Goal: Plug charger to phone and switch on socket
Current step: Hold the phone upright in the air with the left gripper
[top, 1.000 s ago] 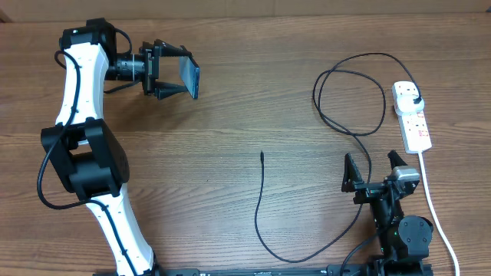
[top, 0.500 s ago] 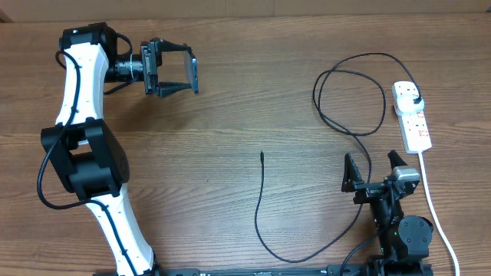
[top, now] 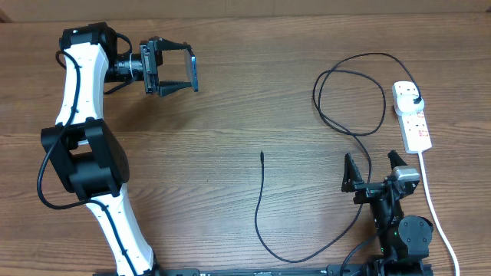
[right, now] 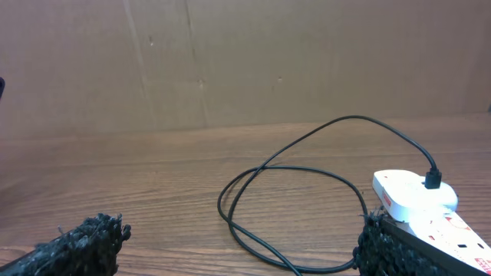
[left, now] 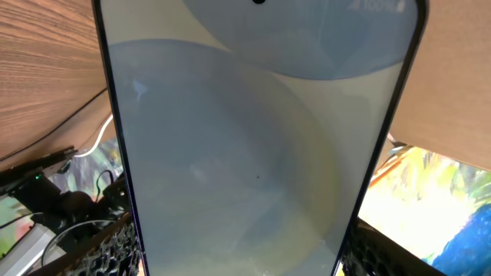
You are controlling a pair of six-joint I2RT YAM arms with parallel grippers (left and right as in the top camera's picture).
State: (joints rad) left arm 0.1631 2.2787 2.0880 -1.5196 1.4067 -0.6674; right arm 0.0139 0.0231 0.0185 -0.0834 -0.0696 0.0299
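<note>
Since a second ago the left gripper (top: 190, 70) has rolled its wrist, so the phone (top: 195, 75) now shows edge-on from overhead instead of flashing its blue face. In the last half second nothing moves. It's clamped on the phone, which looks lifted off the table (top: 230, 115) at the far left. My guess is it's lining up the port for the charger (top: 261, 207), whose connector tip (top: 261, 154) lies mid-table, well apart. Its other end is already plugged into the socket (top: 414, 126). Right gripper (top: 376, 170) sits spread wide, holding nothing. Faint text near the phone's end in the left wrist view is unreadable, and the socket's red marks are too small to read.
</note>
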